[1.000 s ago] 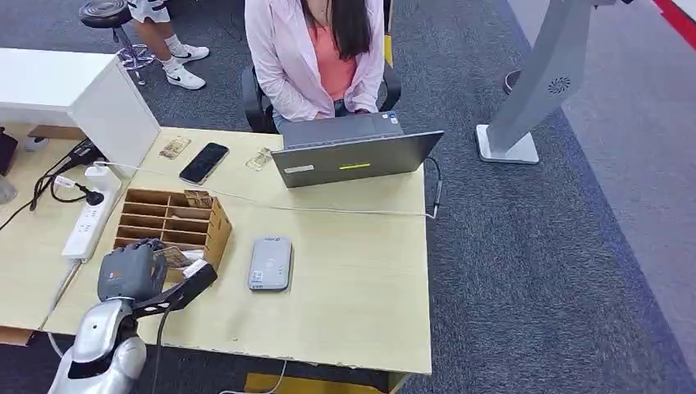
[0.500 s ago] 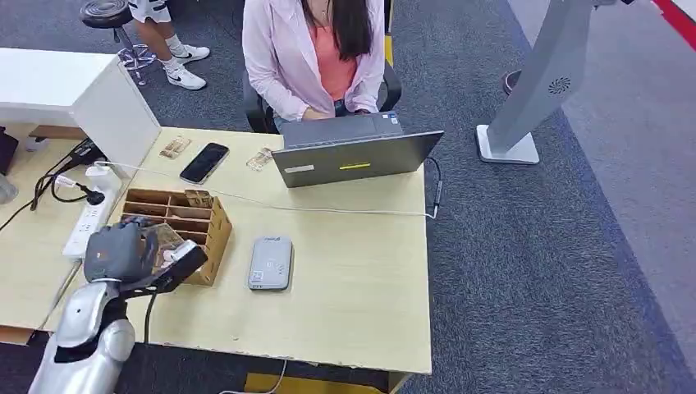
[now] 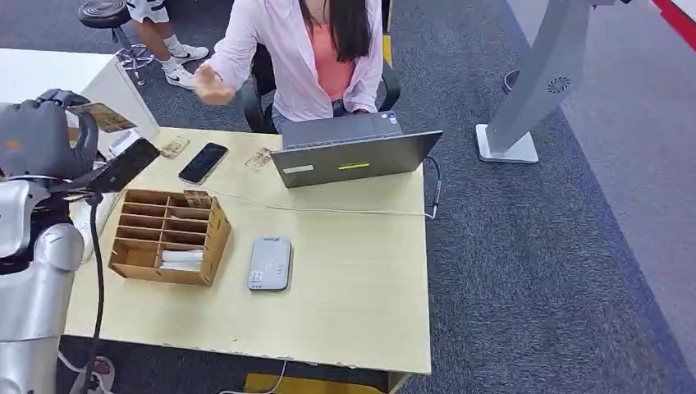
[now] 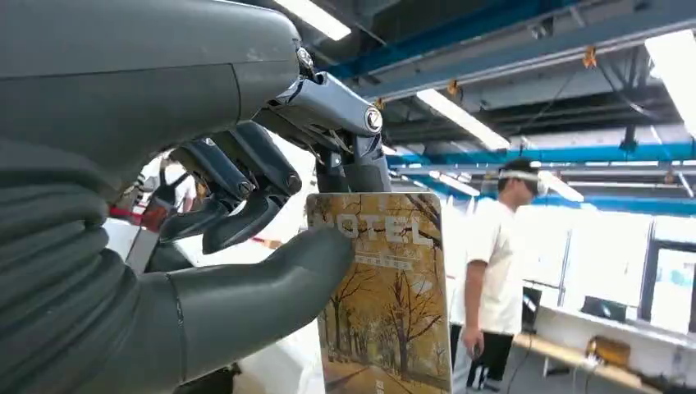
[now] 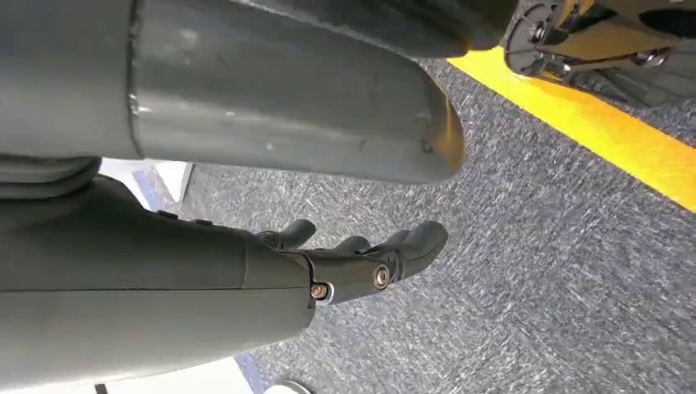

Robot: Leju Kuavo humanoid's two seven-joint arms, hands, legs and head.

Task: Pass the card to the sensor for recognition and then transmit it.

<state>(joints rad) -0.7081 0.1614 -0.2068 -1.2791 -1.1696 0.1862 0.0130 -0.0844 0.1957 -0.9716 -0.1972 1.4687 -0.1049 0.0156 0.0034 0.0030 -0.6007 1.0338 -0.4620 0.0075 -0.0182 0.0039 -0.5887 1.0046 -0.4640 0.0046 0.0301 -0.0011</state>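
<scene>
The card (image 4: 382, 295) is a flat, glossy rectangle printed with autumn trees and the word HOTEL, pinched between the thick grey thumb and the darker fingers (image 4: 246, 176) of the left hand (image 3: 41, 135). In the head view the card (image 3: 103, 117) sits at the hand's 2 o'clock, raised well above the desk at the picture's upper left, tilted nearly upright.

The right hand (image 5: 361, 258) hangs over speckled grey carpet, its dark fingers loosely extended and apart, nothing in them.

On the pale wood-grain desk (image 3: 353, 304), the sensor (image 3: 270, 263) is a smooth grey slab with rounded corners, lying flat at 4 o'clock from the left hand and well apart from it. Just beside the sensor, at its 9 o'clock, stands a brown wooden organiser (image 3: 168, 235) divided into slots, one slot holding a pale roll. A black phone (image 3: 203, 162) lies at the organiser's 12 o'clock. A grey laptop (image 3: 353, 156) stands open at the desk's far edge, with a thin white cable running across the desk in front of it. Behind the laptop sits a person (image 3: 308, 53) in a soft pink jacket, one hand (image 3: 212, 84) lifted.
</scene>
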